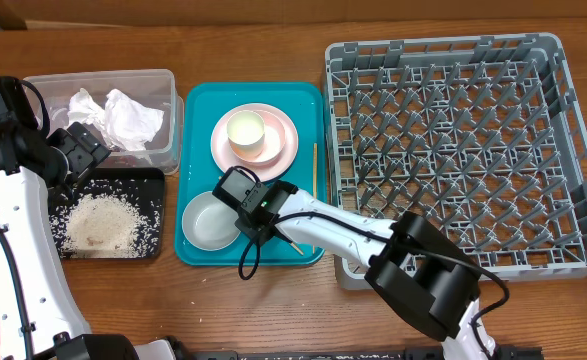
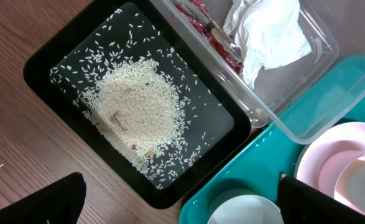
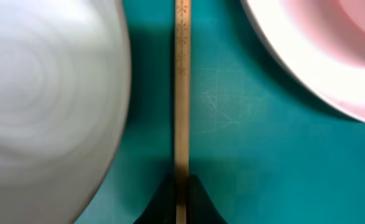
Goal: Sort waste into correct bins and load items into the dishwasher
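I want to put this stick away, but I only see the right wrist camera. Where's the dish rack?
Observer: The grey dish rack stands just right of the teal tray, seen from above.
Operator: Are there more sticks?
Observer: Yes, a second chopstick lies near the tray's right edge.
Operator: Anything on the pink plate?
Observer: A small cup sits on the plate.

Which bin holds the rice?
The black tray, left of the teal tray: rice lies heaped in it. The clear tub beside it holds white napkins and a red wrapper.
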`<state>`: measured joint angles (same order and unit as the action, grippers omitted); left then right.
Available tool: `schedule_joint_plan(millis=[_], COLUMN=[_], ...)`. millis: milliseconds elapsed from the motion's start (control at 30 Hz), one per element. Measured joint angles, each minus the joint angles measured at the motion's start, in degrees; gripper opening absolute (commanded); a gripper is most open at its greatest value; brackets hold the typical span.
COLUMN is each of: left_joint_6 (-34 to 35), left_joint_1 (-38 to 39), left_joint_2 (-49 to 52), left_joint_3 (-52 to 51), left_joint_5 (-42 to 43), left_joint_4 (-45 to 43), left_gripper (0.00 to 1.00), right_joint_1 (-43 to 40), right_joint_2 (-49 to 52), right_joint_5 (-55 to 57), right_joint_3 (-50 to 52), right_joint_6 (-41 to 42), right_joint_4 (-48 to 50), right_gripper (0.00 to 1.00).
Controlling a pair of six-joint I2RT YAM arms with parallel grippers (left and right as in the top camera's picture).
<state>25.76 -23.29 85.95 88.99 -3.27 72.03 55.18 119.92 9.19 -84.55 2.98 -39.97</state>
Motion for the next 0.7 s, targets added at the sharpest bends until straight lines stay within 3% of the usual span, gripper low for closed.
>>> schedule_joint_plan(millis=[433, 700], left_joint_6=[0.0, 0.0], left_joint_1=[0.0, 0.0], left_joint_2=[0.0, 0.0], left_joint_3=[0.0, 0.0], left_joint_5=[0.0, 0.0], left_joint_4=[0.0, 0.0], left_gripper=[1.0, 1.0], right_joint_1=[-0.52, -7.28], right_joint_2=[-14.91, -20.61], right_joint_5=[1.07, 5.68], right_joint_3=[-0.09, -0.09], right_joint_6=[0.28, 5.97], right_joint_4=[-0.61, -6.25], right_gripper=[0.04, 0.04])
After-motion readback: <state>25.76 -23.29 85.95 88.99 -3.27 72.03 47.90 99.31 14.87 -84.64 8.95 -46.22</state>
